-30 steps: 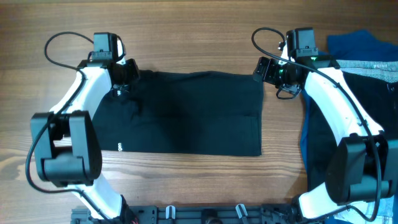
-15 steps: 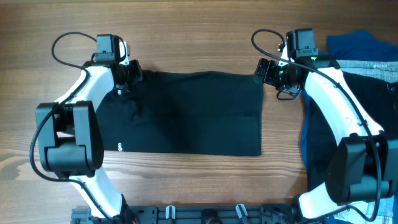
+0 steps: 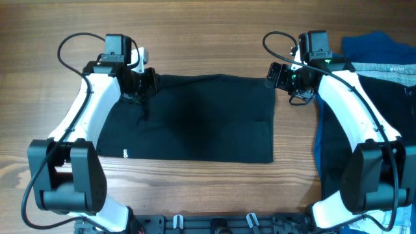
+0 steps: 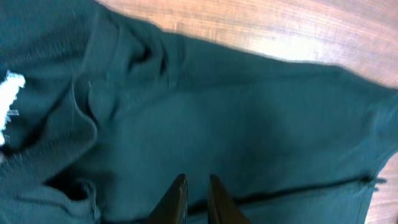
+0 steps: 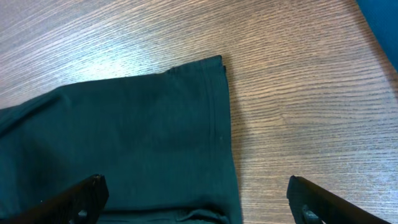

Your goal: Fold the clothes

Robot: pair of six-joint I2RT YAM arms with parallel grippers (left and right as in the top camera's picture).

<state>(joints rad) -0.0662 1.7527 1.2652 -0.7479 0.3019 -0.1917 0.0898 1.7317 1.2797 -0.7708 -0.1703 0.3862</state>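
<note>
The black shirt (image 3: 208, 117) lies flat on the wooden table as a folded rectangle, with a small white mark (image 3: 125, 154) near its front left. My left gripper (image 3: 148, 83) is over the shirt's back left part, fingers nearly together. In the left wrist view the fingertips (image 4: 196, 183) hover close over dark fabric (image 4: 249, 106), with a white label (image 4: 9, 93) at the left edge. My right gripper (image 3: 273, 71) is wide open at the shirt's back right corner. In the right wrist view the fingers (image 5: 194, 183) straddle that corner (image 5: 137, 124).
A bright blue garment (image 3: 374, 45) and a black garment with a grey waistband (image 3: 390, 67) lie at the right, partly under my right arm. The blue cloth also shows in the right wrist view (image 5: 385, 18). Bare wood lies behind the shirt.
My left arm has swung right, moving its gripper from the shirt's back left edge to over the fabric. The right arm and the shirt have not moved.
</note>
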